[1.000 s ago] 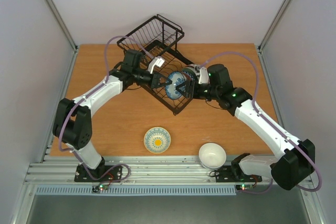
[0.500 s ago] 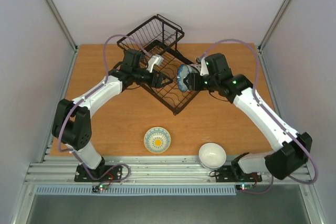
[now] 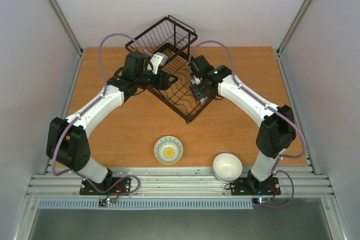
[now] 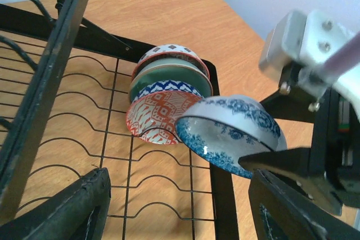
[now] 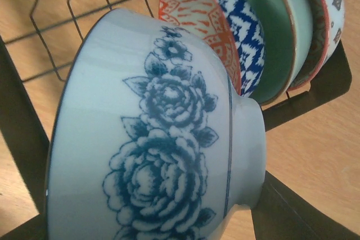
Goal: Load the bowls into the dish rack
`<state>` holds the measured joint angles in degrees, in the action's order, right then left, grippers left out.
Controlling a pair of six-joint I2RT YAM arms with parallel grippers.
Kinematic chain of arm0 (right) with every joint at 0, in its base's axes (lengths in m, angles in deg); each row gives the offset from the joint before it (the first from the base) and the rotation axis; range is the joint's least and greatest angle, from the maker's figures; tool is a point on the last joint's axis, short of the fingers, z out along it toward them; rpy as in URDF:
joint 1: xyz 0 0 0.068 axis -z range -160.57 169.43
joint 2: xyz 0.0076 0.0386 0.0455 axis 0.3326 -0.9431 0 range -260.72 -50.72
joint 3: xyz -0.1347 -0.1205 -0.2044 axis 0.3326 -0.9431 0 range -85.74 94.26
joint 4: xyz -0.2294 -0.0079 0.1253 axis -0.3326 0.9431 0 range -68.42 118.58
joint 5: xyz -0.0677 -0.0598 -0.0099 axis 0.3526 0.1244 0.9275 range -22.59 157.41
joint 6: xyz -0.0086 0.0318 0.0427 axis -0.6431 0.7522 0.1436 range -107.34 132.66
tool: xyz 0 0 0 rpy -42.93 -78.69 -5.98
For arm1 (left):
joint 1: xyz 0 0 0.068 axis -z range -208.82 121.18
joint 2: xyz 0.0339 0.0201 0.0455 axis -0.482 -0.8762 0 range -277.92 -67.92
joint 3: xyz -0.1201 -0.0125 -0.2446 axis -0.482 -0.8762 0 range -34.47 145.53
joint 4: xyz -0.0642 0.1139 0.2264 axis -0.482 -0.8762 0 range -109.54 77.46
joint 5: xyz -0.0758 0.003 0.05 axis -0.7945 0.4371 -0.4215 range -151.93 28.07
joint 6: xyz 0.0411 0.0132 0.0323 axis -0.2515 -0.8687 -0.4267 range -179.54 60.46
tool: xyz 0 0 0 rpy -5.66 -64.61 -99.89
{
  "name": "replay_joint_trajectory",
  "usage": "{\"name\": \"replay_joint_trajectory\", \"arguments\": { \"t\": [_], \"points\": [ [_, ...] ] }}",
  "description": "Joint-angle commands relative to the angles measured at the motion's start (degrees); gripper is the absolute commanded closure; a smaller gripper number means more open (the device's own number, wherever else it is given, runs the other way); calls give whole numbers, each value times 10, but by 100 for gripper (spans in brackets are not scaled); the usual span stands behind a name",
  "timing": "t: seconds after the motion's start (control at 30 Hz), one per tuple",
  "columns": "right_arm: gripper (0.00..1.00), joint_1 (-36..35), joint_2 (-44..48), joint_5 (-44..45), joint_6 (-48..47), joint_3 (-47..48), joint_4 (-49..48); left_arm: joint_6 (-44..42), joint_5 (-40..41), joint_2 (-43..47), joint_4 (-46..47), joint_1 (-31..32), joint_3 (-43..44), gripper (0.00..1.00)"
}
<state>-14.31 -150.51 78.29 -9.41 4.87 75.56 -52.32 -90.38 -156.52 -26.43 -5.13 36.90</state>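
Right tool (image 3: pixel 197 91): clamped on the floral bowl (image 5: pixel 157 139), white with blue roses, which fills the gap between its fingers

Held bowl is tipped on edge, not flat. In the right wrist view its foot ring points away from the tool toward the racked bowls and its mouth faces the other way. Its axis therefore lies roughly level, along that row. It hangs over the end bar of the dish rack (image 4: pixel 220 195). Cannot tell whether it touches the wires or the next bowl

Just beyond the held bowl, four bowls stand on edge among the dividers, packed close:
- orange-red bowl (image 4: pixel 159 121), nearest the right tool
- blue zigzag bowl (image 4: pixel 169 89)
- pale green bowl (image 4: pixel 169 76)
- red-rimmed bowl (image 4: pixel 169 54), last, at the rack's corner

Left tool (image 4: pixel 180 200): fingers spread wide, nothing between them. It sits over the tray across from the right tool, and the held bowl is just ahead of it

Rack lies skew on the desk (image 3: pixel 124 133). Its long axis runs from the raised basket, beyond both tools, back to a tray corner aimed at the arm bases

Well behind both tools, near the arm bases, a yellow-centred bowl (image 3: pixel 168 150) and a white bowl (image 3: pixel 227 166) sit mouth up on the desk, apart from each other
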Motion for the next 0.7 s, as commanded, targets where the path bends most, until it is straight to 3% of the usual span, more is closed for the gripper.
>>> {"name": "replay_joint_trajectory", "arguments": {
  "t": [0.0, 0.27, 0.67],
  "points": [
    [99, -26, -6, 82, -48, 30, 21, -5, 13, -7, 24, -4, -3, 31],
    [99, -70, -71, 192, -78, 58, 35, 2, 7, -10, 23, -5, -1, 31],
    [99, -89, -149, 251, -94, 96, 36, 9, 43, 11, 37, -16, -16, 31]
  ]
}}
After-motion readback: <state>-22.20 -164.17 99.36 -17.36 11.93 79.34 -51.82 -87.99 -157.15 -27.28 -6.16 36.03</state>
